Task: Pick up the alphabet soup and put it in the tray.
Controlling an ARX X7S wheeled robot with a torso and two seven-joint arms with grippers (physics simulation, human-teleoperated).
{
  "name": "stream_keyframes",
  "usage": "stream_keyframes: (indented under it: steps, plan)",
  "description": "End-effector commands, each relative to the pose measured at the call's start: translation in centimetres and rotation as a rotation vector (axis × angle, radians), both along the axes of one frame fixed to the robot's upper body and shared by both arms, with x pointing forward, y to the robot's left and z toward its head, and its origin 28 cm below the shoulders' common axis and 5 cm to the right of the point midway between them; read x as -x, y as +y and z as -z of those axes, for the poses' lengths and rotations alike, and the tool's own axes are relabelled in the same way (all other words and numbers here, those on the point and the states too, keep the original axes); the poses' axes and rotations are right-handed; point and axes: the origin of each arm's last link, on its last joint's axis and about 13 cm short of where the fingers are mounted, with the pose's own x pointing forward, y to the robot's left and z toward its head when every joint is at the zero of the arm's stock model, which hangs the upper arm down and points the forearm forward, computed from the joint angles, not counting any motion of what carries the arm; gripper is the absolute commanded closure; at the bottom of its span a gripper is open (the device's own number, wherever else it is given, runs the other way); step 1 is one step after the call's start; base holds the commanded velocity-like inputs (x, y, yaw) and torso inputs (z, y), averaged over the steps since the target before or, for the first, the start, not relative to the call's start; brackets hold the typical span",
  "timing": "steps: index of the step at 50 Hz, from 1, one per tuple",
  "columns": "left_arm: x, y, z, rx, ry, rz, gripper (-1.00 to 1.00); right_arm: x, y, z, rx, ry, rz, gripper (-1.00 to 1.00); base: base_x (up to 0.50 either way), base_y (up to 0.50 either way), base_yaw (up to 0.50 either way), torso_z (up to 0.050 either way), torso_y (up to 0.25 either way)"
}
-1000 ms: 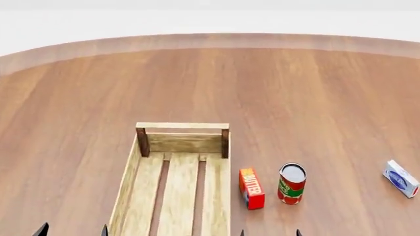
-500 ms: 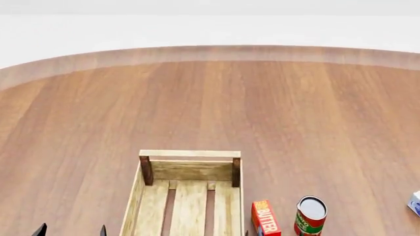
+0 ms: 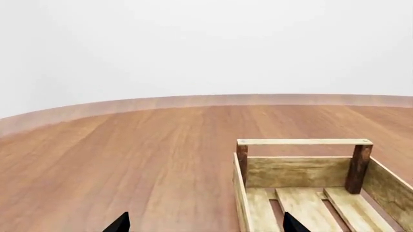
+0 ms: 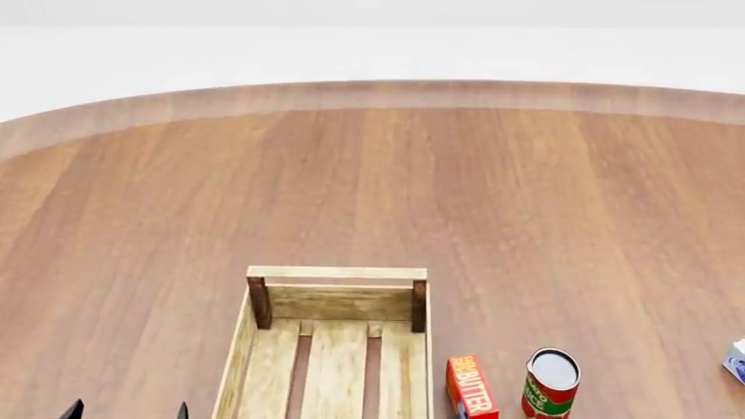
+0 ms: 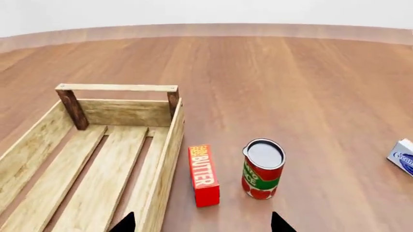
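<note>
The alphabet soup is the red-and-green labelled can right of the butter box. The tray (image 4: 337, 273), a light-wood slatted crate with dark corner posts, stands empty at the near middle of the round wooden table; it also shows in the left wrist view as the tray (image 3: 303, 142) and in the right wrist view as the tray (image 5: 116, 88). My left gripper (image 4: 128, 412) hangs open just left of the crate, with nothing between its dark tips, seen too as the left gripper (image 3: 204, 224). Over the crate's right wall, my right gripper (image 5: 202, 223) is open and empty; the head view does not show it.
A red butter box (image 4: 472, 388) stands right of the crate, then the red-and-green labelled can (image 4: 550, 384); both show in the right wrist view, butter box (image 5: 203, 176) and can (image 5: 262, 169). A white-and-blue box (image 5: 403, 157) lies farther right. The table's curved far edge (image 4: 372, 87) is distant.
Between one second and half a second ago the head view shifted, so crate, box and can slid down in it. Since then the right gripper's tips have left the frame; crate, box and can have not moved.
</note>
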Motion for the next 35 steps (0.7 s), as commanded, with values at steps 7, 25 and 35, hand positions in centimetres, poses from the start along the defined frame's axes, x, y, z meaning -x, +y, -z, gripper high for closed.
stream_keyframes:
  steps: [7,25,35]
  plan:
    - [0.0,-0.1,0.1,0.005,0.005,0.004,-1.0,3.0,-3.1,-2.6,0.02,0.12,-0.021,-1.0,0.0,0.0,0.0,0.0,0.0]
    - [0.0,0.0,0.2,0.006,0.01,0.006,-1.0,5.3,-5.6,-3.3,0.006,0.149,0.045,-1.0,0.0,0.0,0.0,0.0,0.0]
    - [0.0,-0.1,0.1,0.006,0.009,0.008,-1.0,6.6,-7.1,-3.5,0.006,0.154,0.101,-1.0,0.0,0.0,0.0,0.0,0.0]
